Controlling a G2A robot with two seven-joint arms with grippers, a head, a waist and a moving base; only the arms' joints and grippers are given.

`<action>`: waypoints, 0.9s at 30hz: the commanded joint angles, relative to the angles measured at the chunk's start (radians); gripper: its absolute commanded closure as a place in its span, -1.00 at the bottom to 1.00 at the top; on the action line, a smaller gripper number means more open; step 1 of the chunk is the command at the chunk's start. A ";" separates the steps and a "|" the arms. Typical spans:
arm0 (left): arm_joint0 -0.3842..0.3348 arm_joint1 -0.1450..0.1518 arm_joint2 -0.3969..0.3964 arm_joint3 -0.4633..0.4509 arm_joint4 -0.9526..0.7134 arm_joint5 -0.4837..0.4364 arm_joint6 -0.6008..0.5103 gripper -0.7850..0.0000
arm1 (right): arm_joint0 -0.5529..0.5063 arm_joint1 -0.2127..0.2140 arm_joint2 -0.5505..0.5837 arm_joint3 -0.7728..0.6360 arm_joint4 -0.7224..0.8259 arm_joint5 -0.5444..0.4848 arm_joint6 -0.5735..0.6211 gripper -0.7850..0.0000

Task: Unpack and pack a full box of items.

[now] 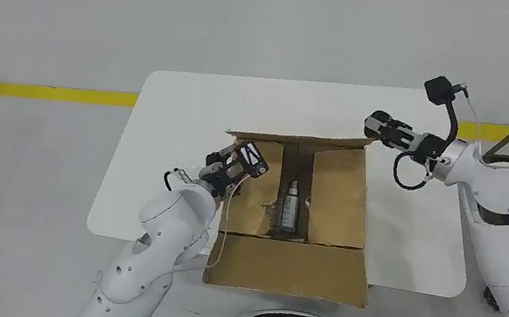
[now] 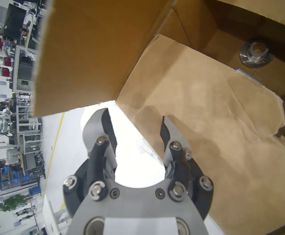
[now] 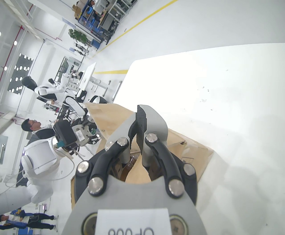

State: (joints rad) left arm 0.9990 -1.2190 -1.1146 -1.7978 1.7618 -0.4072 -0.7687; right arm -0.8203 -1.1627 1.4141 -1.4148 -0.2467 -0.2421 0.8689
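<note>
White desk [image 1: 190, 117] carries the open box [image 1: 287, 267], centred. Left gripper [image 2: 135, 115], fingers [image 2: 109, 131] released, hangs over the folded-in flap [image 2: 200, 106] at its left side; right gripper [image 3: 139, 115], fingers clenched empty, near its far right corner. Flap looks stiff: pinch an edge.

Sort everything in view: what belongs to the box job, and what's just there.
Job: cardboard box; bottle and metal flange inside it; left gripper, open at a flap; right gripper, shut near the far corner.

Not the job: white table; yellow floor line.
</note>
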 commanded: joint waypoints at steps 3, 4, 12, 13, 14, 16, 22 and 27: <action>0.038 0.006 -0.059 -0.049 -0.028 0.008 -0.028 -1.00 | -0.037 0.010 0.009 -0.058 -0.030 -0.028 0.019 1.00; 0.048 0.008 -0.074 -0.060 -0.037 0.005 -0.035 -1.00 | -0.048 0.012 0.010 -0.071 -0.035 -0.032 0.017 1.00; 0.153 0.029 -0.234 -0.152 -0.105 -0.051 -0.085 -1.00 | -0.142 0.022 -0.030 -0.211 -0.256 -0.036 -0.073 1.00; 0.165 0.031 -0.257 -0.157 -0.113 -0.047 -0.089 -1.00 | -0.157 0.022 -0.037 -0.226 -0.284 -0.035 -0.086 1.00; 0.176 0.032 -0.275 -0.165 -0.122 -0.046 -0.090 -1.00 | -0.170 0.023 -0.043 -0.239 -0.310 -0.031 -0.099 1.00; 0.196 0.036 -0.303 -0.181 -0.131 -0.063 -0.086 -1.00 | -0.195 0.025 -0.060 -0.264 -0.372 -0.032 -0.124 1.00; 0.205 0.040 -0.313 -0.192 -0.123 -0.086 -0.076 -1.00 | -0.243 0.022 -0.094 -0.283 -0.418 -0.011 -0.208 1.00; 0.205 0.040 -0.313 -0.192 -0.123 -0.086 -0.076 -1.00 | -0.252 0.016 -0.126 -0.285 -0.430 0.013 -0.256 1.00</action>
State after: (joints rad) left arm 1.2045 -1.1794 -1.4275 -1.9893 1.6385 -0.4929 -0.8448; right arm -1.0723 -1.1456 1.2937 -1.7003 -0.6764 -0.2330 0.6178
